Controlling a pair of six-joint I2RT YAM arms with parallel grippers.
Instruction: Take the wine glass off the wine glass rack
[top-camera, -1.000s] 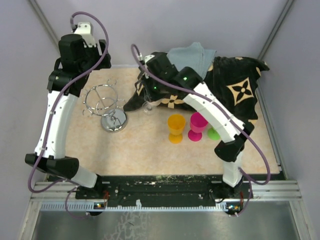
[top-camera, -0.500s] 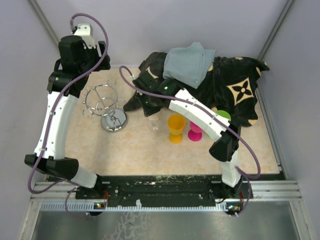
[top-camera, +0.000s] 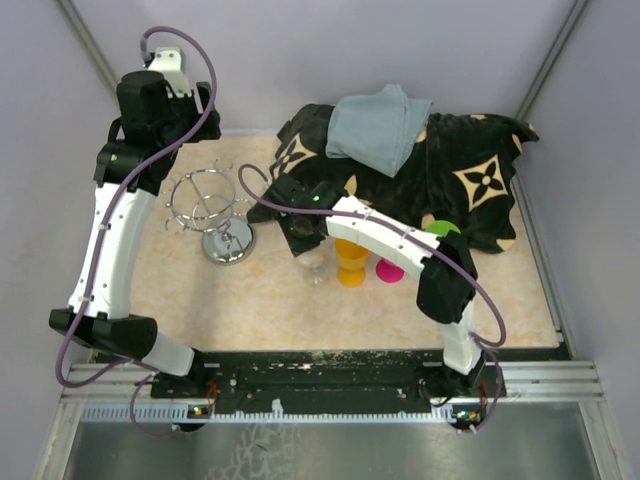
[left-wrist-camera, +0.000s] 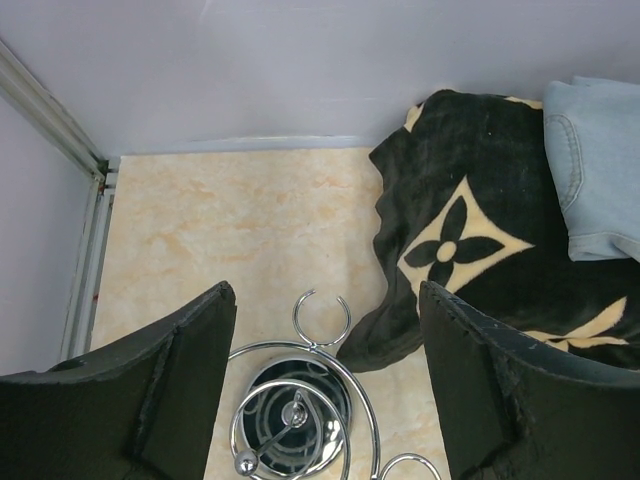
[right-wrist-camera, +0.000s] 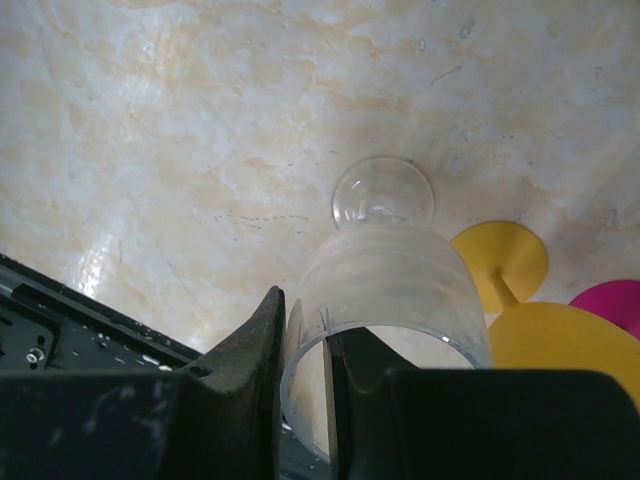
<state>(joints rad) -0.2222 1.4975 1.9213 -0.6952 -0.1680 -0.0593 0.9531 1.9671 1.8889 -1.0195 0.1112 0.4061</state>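
The clear wine glass (right-wrist-camera: 400, 280) hangs upright, foot down just over the tabletop, beside a yellow goblet (right-wrist-camera: 530, 330). My right gripper (right-wrist-camera: 305, 310) is shut on its rim, one finger inside the bowl and one outside. From above, the wine glass (top-camera: 314, 265) shows just under the right gripper (top-camera: 303, 228). The chrome wine glass rack (top-camera: 213, 212) stands at the left with nothing on its loops. My left gripper (left-wrist-camera: 325, 300) hovers open above the wine glass rack (left-wrist-camera: 300, 400), touching nothing.
The yellow goblet (top-camera: 351, 257), a pink goblet (top-camera: 390, 268) and a green cup (top-camera: 441, 228) stand right of the glass. A black patterned blanket (top-camera: 470, 180) with a blue-grey cloth (top-camera: 380, 125) on it covers the back right. Walls close in the sides.
My right arm has carried the glass away from the blanket's edge toward the front, down next to the yellow goblet. The left arm has stayed where it was.
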